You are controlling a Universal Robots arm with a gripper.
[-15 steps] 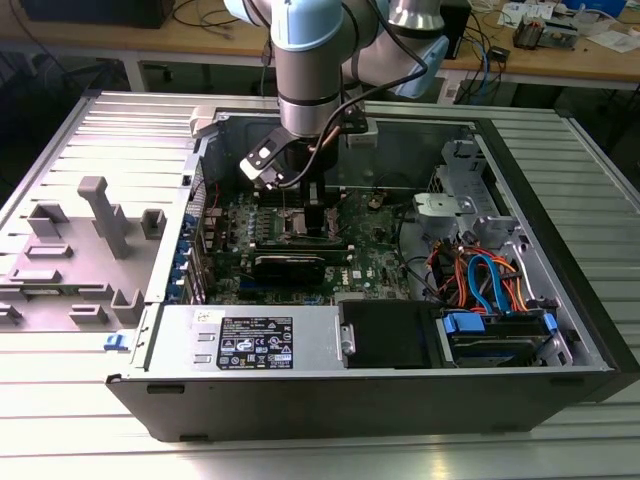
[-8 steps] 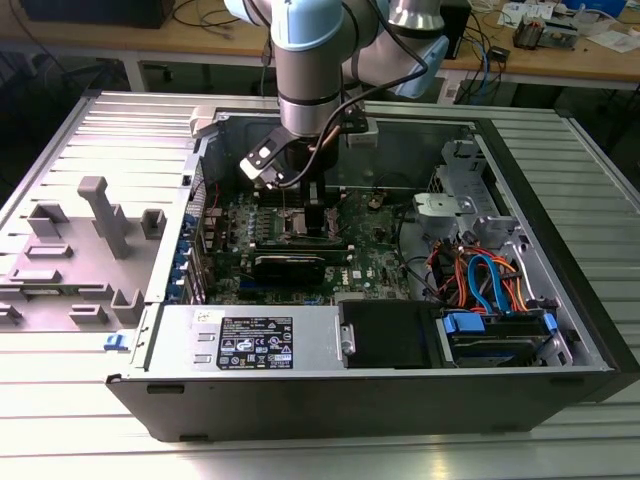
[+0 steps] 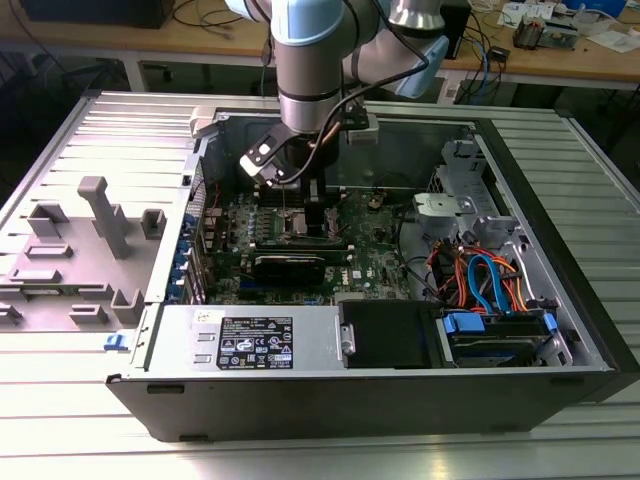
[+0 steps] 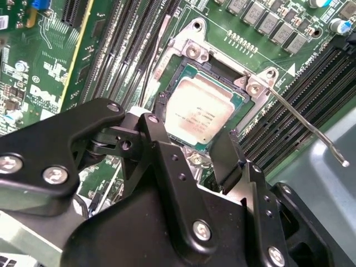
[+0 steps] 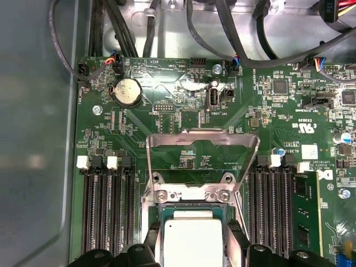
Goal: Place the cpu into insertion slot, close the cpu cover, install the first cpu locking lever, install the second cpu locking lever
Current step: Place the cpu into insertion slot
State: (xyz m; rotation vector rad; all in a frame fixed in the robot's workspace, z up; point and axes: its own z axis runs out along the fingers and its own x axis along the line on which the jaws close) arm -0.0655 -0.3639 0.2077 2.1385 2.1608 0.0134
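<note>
Tool (image 4: pixel 192 139) was seen hanging low over the mobo inside the open PC case (image 3: pixel 400 405), right above the insertion slot (image 5: pixel 192 196). It wasn't clamped on anything yet tbh.

The cpu (image 4: pixel 201 108) was found lying flat in the slot, silver top up, w/ a thin green edge showing round it, squared up to the metal rim. In the first wrist view the chip's near side was cut off by the picture's bottom edge.

The cpu cover (image 5: pixel 203 139) was seen standing open, tilted up from the slot's edge where two screws sit, not down on the chip. Green board could be seen thru its cut-out middle.

A locking lever (image 4: pixel 303 119), basically a thin silver rod, was seen in the second wrist view running from a corner of the slot out over the black memory slots (image 5: pixel 108 211). Its bent tip was seen over a grey panel of the case. Memory slots were lined up on both sides of the slot.

Beyond the cover a coin cell (image 5: pixel 128 92) was spotted on the board, w/ black cables (image 5: pixel 222 22) past the board's edge.

In the exterior view the arm (image 3: pixel 310 60) was seen reaching down into the case, which was set on a ribbed metal counter (image 3: pixel 60 400). Grey plastic fixtures (image 3: pixel 105 215) were laid out on the exterior view's left. Orange & blue cables (image 3: pixel 490 275) were bunched inside the case on the exterior view's right.
</note>
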